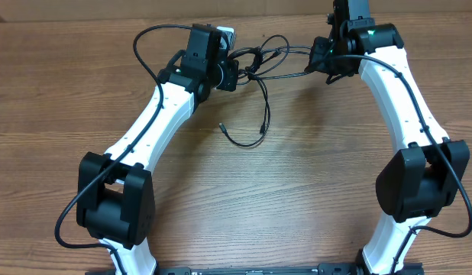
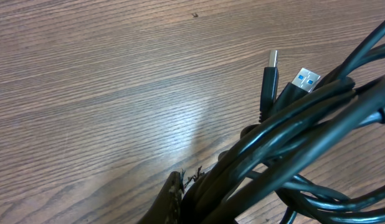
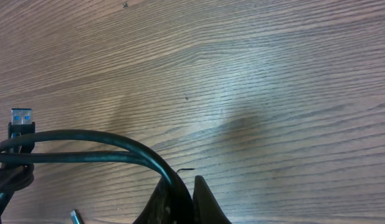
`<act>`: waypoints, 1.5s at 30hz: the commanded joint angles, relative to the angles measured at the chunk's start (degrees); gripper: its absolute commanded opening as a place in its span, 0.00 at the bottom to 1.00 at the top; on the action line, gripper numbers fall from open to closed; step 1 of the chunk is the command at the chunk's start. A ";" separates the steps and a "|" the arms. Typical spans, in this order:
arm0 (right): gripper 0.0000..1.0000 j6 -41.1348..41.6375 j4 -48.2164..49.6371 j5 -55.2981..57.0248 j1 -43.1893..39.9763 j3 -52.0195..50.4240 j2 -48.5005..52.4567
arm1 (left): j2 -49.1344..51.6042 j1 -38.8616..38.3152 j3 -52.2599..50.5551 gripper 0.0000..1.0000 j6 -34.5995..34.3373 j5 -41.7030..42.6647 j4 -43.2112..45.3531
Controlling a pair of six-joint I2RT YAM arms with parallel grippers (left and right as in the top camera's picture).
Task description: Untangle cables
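Note:
The black cables (image 1: pixel 260 63) form a tangle stretched between my two grippers at the far middle of the table. One strand (image 1: pixel 265 114) trails toward me and ends in a small plug (image 1: pixel 223 126) on the wood. My left gripper (image 1: pixel 237 72) is shut on a thick bunch of cables (image 2: pixel 286 143), which hides one finger (image 2: pixel 174 194). Two plugs, a slim one (image 2: pixel 271 68) and a blue-tongued USB one (image 2: pixel 305 79), stick up from the bunch. My right gripper (image 3: pixel 185 186) is shut on two strands of cable (image 3: pixel 118 140) that arc left to a USB plug (image 3: pixel 20 118).
Both white arms reach in from the near edge, the left arm (image 1: pixel 152 122) and the right arm (image 1: pixel 400 99), each with its own thicker black wire (image 1: pixel 144 38). Bare wooden table (image 1: pixel 312 191) lies between them.

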 commanded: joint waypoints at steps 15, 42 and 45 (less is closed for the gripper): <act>0.04 -0.48 2.86 -0.15 -4.94 1.25 -1.75 | 0.52 4.61 -0.15 0.06 -4.50 2.29 4.85; 0.06 -0.07 10.82 -36.35 -4.90 1.25 -1.75 | 0.52 4.57 -0.15 0.04 -13.99 28.41 17.05; 0.21 -0.07 10.82 -36.35 -4.90 1.25 -1.75 | 0.52 4.57 -0.15 0.04 -13.99 28.41 16.98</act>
